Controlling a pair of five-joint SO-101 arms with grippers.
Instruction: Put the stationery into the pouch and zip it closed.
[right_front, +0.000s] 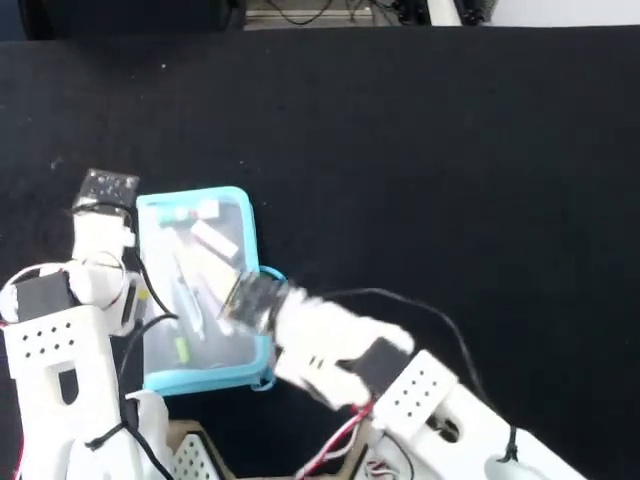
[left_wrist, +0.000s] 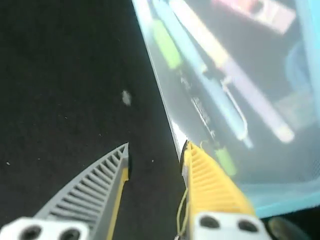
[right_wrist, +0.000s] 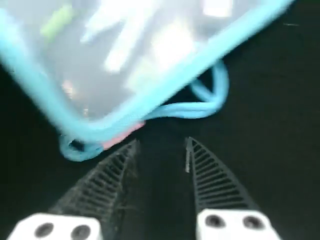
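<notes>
A clear pouch with a light-blue border lies flat on the black table, with pens and other stationery inside. From the left wrist the pens show through its clear face. My left gripper is open at the pouch's left edge, its yellow finger over the pouch and its grey finger over the cloth. My right gripper is open at the pouch's right side, just short of the blue border, a blue loop and a pink tab.
Black cloth covers the table, with wide bare room to the right and behind. A wire trails from the right arm. Both arm bases stand at the front edge.
</notes>
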